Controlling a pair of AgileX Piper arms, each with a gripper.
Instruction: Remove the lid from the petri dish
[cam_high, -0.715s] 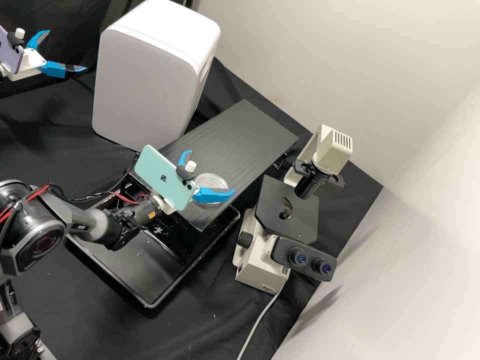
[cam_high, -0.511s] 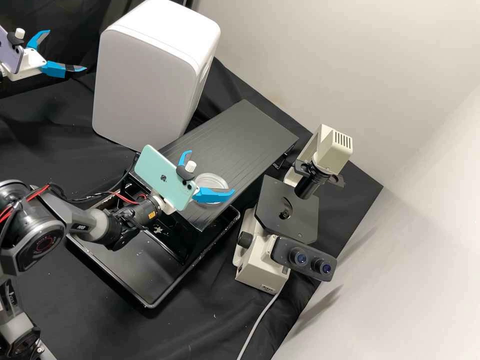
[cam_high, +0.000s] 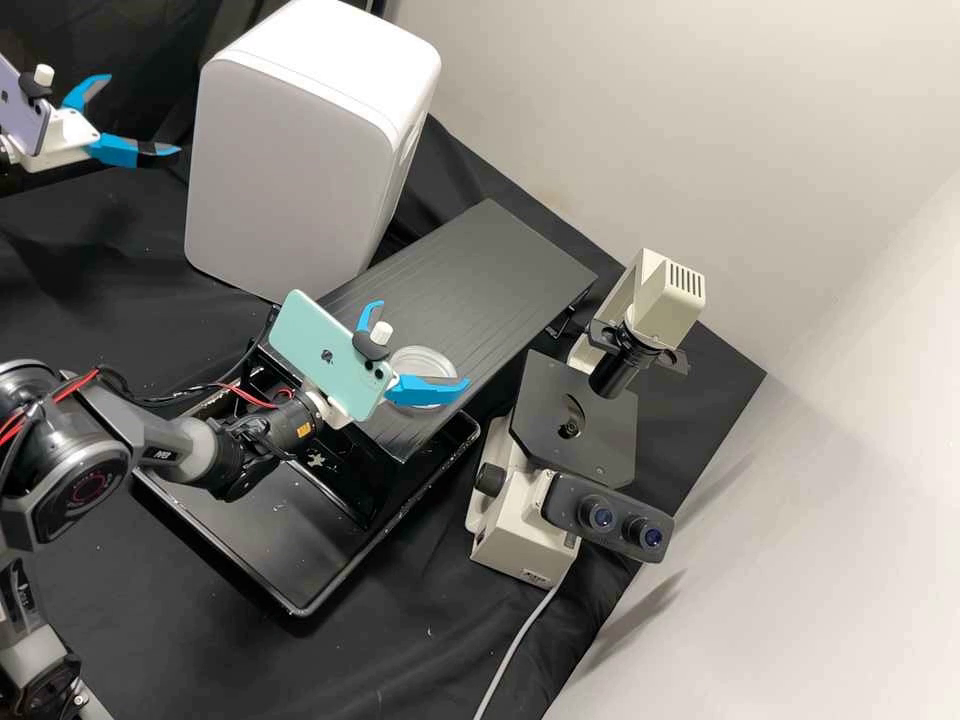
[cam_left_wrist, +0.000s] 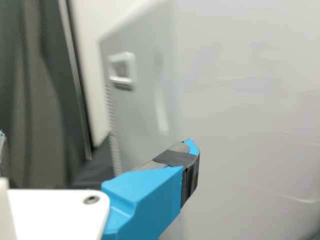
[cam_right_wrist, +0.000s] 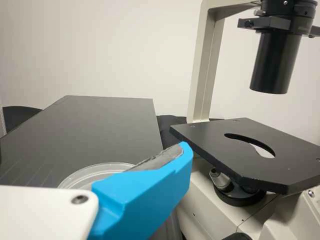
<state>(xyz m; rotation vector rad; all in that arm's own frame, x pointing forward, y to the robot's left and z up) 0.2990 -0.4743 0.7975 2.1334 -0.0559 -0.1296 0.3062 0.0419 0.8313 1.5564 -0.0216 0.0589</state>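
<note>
One petri dish (cam_high: 418, 360), clear and round, lies flat on the ribbed black platform (cam_high: 490, 270). It sits at the platform's near end, close to the long edge that faces the microscope (cam_high: 560, 480). I cannot tell from here whether its lid is seated.

The right claw (cam_high: 420, 346) is at the dish with its two blue fingers (cam_high: 432, 391) spread wide. One finger crosses above the dish and the other is off to its side. Whether either pad touches the rim cannot be told.

Beyond the dish the platform's ribbed top runs on toward the wall. Under its near end lies one shallow black tray (cam_high: 290, 540), whose rim juts out toward the front of the desk (cam_high: 130, 640).

The single microscope stands just beside the platform, with a narrow gap between them. In the right wrist view its black stage (cam_right_wrist: 210, 137) sits a little higher than the platform top and near the dish.

One tall white box (cam_high: 300, 140) stands at the platform's other long side, well apart from the dish. The left claw (cam_high: 140, 116) hangs above the desk beside that box with its fingers wide apart, gripping nothing.
</note>
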